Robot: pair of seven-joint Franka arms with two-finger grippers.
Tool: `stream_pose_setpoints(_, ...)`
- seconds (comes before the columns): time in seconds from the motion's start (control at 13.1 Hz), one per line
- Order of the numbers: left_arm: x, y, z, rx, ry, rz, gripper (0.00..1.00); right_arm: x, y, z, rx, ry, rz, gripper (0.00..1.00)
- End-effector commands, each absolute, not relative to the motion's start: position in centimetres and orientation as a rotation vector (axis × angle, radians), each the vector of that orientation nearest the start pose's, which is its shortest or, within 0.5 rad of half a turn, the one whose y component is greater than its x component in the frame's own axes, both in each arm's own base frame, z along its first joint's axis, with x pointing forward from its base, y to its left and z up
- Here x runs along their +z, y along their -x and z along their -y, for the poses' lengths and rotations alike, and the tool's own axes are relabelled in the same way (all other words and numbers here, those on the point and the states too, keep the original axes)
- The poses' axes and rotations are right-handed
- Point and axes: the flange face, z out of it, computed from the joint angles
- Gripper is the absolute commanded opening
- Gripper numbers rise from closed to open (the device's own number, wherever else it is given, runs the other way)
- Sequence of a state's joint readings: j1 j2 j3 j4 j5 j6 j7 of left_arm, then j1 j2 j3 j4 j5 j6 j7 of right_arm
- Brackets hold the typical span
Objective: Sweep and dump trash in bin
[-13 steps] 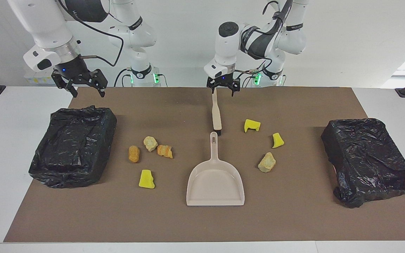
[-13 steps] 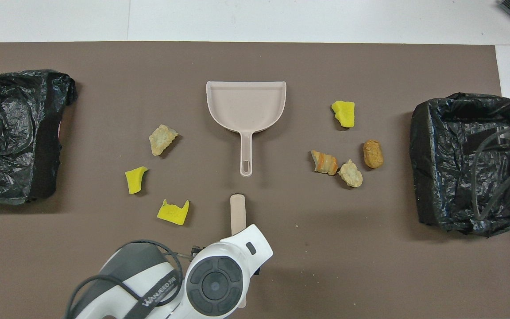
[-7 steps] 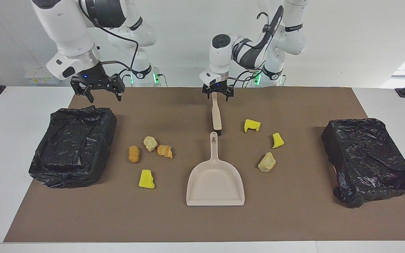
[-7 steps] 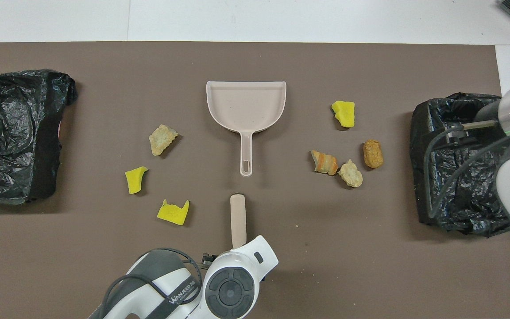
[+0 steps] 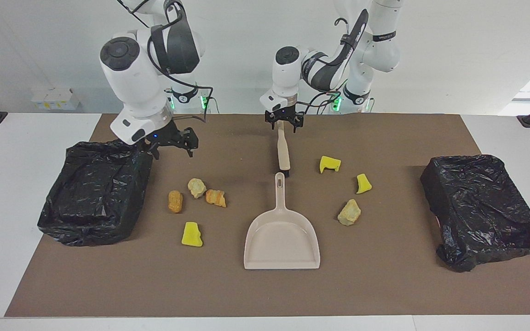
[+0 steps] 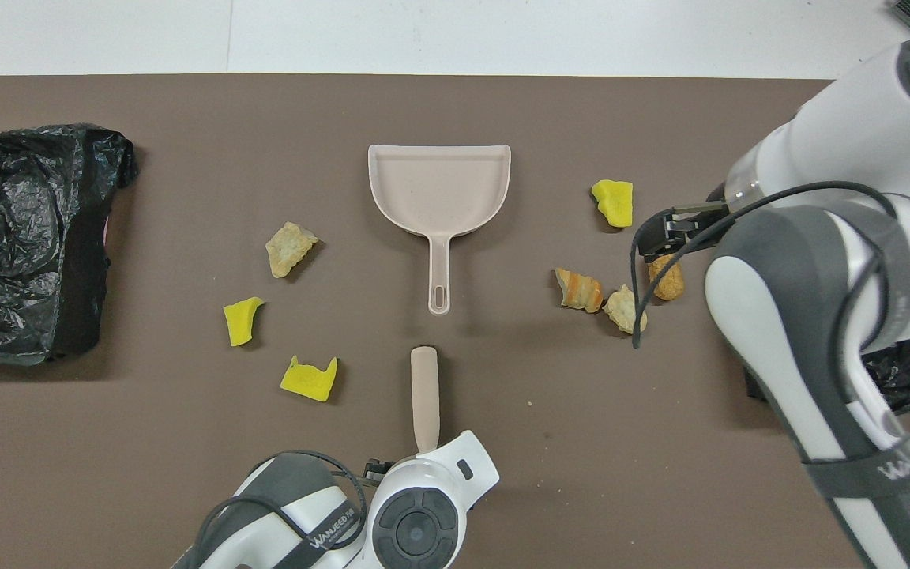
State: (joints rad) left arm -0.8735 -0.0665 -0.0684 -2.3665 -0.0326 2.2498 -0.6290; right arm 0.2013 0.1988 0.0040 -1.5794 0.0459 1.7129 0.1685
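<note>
Rough tan and spongy yellow trash [image 5: 196, 187] dots the matte brown tabletop [image 5: 384, 285]; left gripper [image 5: 284, 123] straddles the smooth brush handle [image 5: 283, 154], right gripper [image 5: 173, 146] spread.

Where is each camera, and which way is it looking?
Facing view: high across the table, looking at the robots; both arms show in part, left gripper at the brush, right gripper up beside a black bin.
Overhead view: high above the robots' end, looking steeply down; arms enter from the bottom edge.
Shared: dustpan, brush, seven trash pieces, half a turn apart.
</note>
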Motion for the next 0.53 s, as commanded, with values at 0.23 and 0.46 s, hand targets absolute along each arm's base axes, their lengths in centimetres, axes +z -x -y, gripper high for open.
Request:
stream_pose_setpoints(0.23, 34.5, -26.9, 39.1, 0.118, 3.112, -0.452, 0.54, 47.3, -62.5, -18.8, 0.065, 3.036, -0.032, 1.00)
stream_pose_setpoints(0.46, 34.3, -26.7, 38.9, 0.144, 3.108, -0.439, 0.53, 45.3, -63.3, -22.1, 0.005, 3.002, -0.098, 1.00)
